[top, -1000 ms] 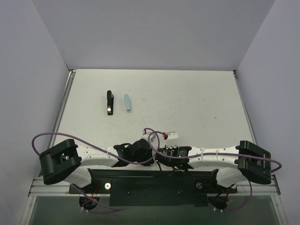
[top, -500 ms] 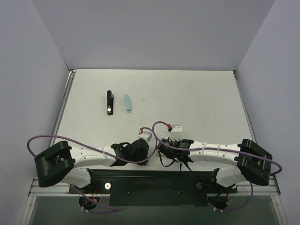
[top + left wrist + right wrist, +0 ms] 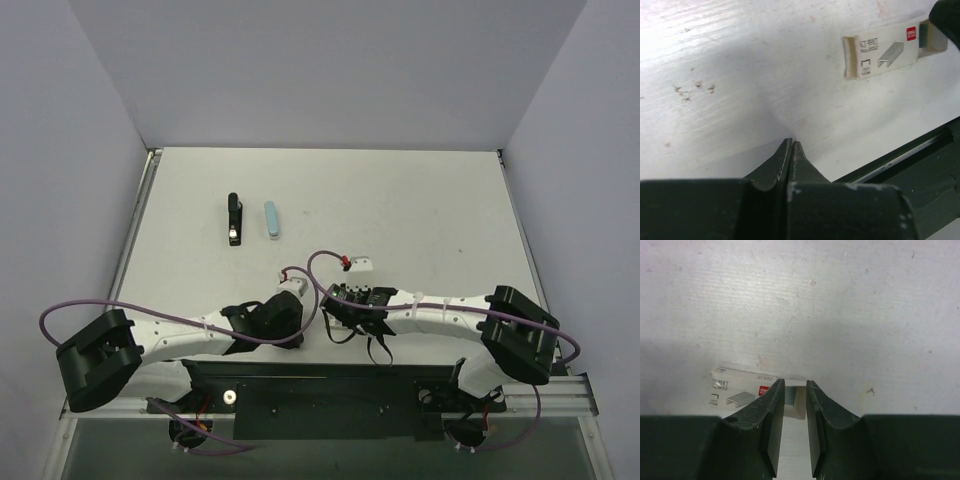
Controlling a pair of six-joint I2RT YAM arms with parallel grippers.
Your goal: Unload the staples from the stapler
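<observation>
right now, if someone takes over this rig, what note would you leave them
Left gripper: shut, empty, low over the table.
Right gripper: slightly open, tips at the open end of the staple box, apparently not gripping it.
Staplers: far left, a black one lying beside a light-blue one; neither arm holds them.
Done: nothing visible yet; both staplers look whole.
Left: staples not visibly out; check the black stapler.

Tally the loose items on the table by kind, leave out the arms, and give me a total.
Light-blue stapler: 1
Black stapler: 1
Staple box: 1
Total: 3
</observation>
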